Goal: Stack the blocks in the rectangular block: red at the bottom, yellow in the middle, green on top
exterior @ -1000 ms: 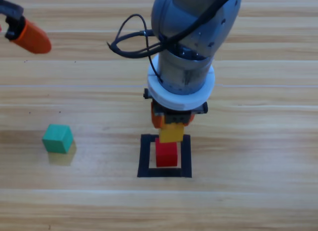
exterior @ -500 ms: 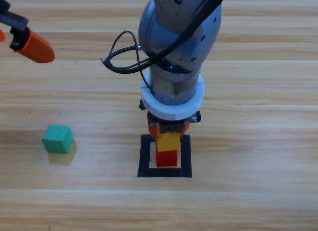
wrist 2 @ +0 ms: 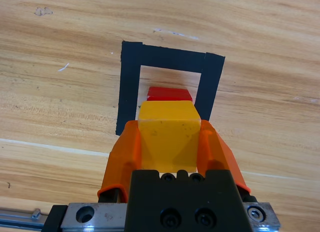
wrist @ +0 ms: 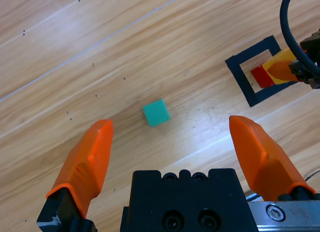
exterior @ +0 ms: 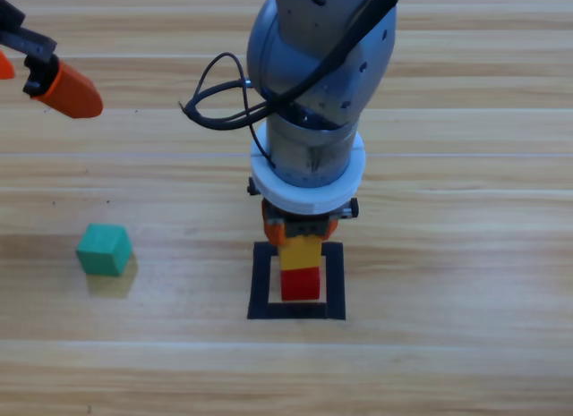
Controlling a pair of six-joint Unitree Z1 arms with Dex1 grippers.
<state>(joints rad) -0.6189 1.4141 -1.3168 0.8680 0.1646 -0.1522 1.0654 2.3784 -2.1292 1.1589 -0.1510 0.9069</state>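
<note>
The right hand [wrist 2: 169,142] comes down near-vertically over the flat square outline of black tape [exterior: 260,282] on the wooden worktop [exterior: 466,255], its two orange jaws closed on the sides of the small plain yellow cube [wrist 2: 169,134]. The small bright red cube [exterior: 301,284] sits inside the outline's opening, and the yellow cube lies directly above it. In the high view the yellow face [exterior: 301,252] meets the red one's far edge with no gap showing. In the right wrist view only a thin strip of red [wrist 2: 170,94] shows past the yellow cube's far edge. Whether the two cubes are already touching or the yellow one hangs just above cannot be told.

What the next move turns on is this vertical line-up: the yellow cube looks square to the red one and roughly centred, so the likely need is only to settle it and open the jaws straight apart.

The small teal-green cube [exterior: 104,249] rests on bare wood well to the left of the outline. The left hand [wrist: 172,142] is the nearer one: it hovers over the worktop's far left corner with its jaws spread wide and empty, and in its own view the green cube [wrist: 156,113] lies ahead between them.
</note>
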